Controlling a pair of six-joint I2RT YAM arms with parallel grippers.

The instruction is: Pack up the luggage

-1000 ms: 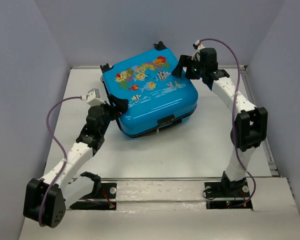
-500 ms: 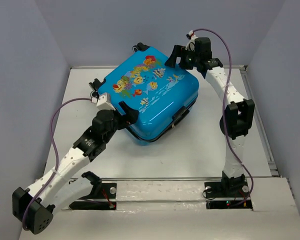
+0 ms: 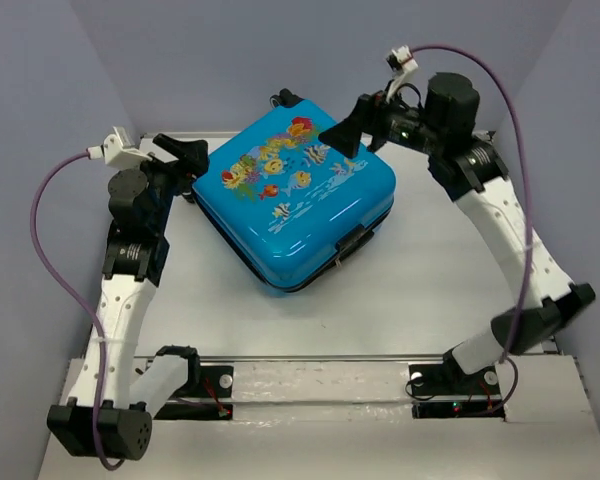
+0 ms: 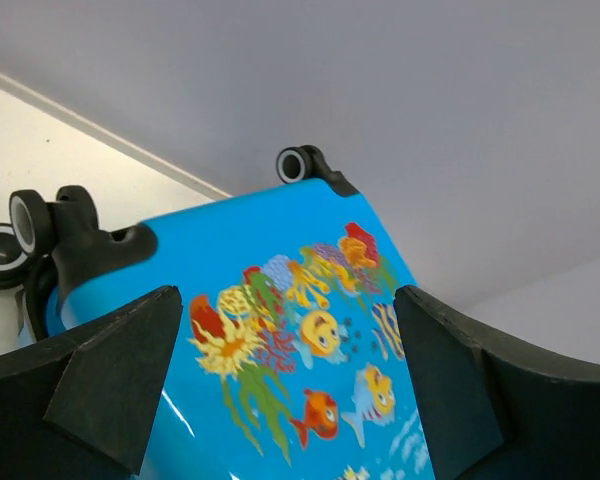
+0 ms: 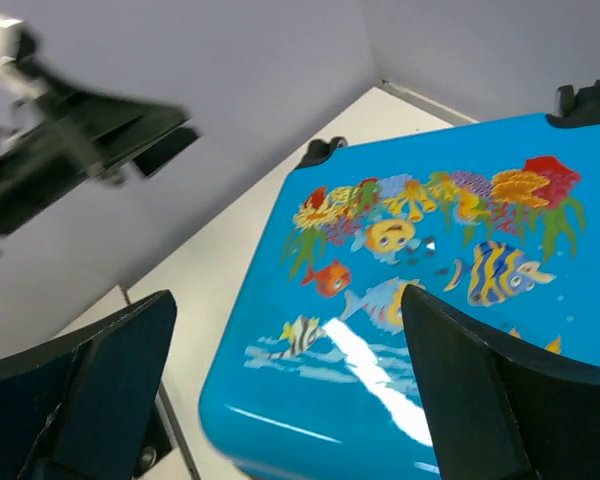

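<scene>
No text, label, brand or number readable in any view; luggage (image 3: 295, 205) face shows only a cartoon fish-and-coral print; no lettering legible on it

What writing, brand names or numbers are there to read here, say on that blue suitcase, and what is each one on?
None: no word, number or brand mark can be read in any view.
The luggage carries only pictures on its blue face, cartoon fish and sea plants, with no lettering.
The table shows no label or sign either.
</scene>
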